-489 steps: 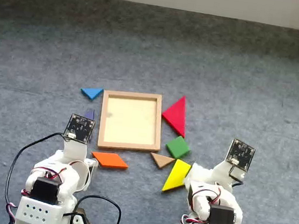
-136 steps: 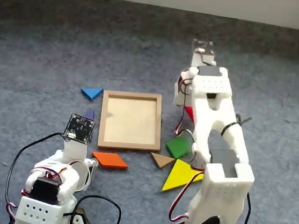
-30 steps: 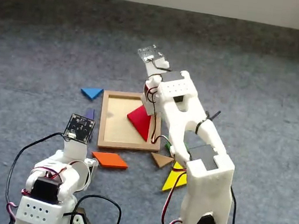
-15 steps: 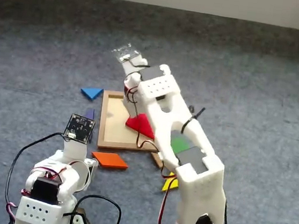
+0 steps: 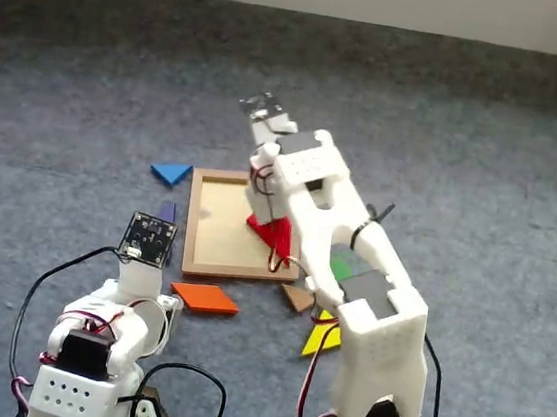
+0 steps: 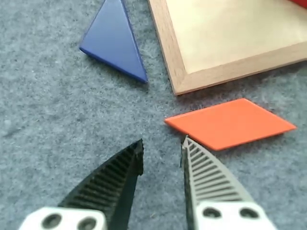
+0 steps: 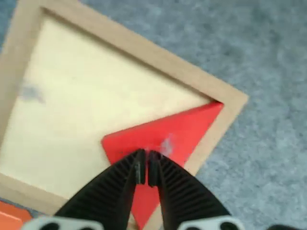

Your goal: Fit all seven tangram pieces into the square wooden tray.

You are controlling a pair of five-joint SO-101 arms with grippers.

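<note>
The square wooden tray (image 5: 193, 221) lies mid-table. My right arm (image 5: 311, 187) stretches over its right half. My right gripper (image 7: 146, 167) is shut, its tips down on the red triangle (image 7: 165, 136), which lies inside the tray (image 7: 144, 48) with one corner in the tray's corner and its lower part along the rim. My left gripper (image 6: 160, 148) is open above the carpet, next to the orange parallelogram (image 6: 230, 124) and near a dark blue triangle (image 6: 115, 40). The red triangle (image 5: 272, 234) shows beneath the right arm.
A light blue triangle (image 5: 171, 172) lies off the tray's far left corner. The orange parallelogram (image 5: 205, 298) lies in front of the tray; a brown triangle (image 5: 299, 296), a yellow triangle (image 5: 320, 338) and a green square (image 5: 337, 268) lie in front and to the right, partly under the right arm.
The right arm swung left over the tray with the red triangle, then back to the right; the triangle now sits against the tray's right side. The left arm has not moved.
</note>
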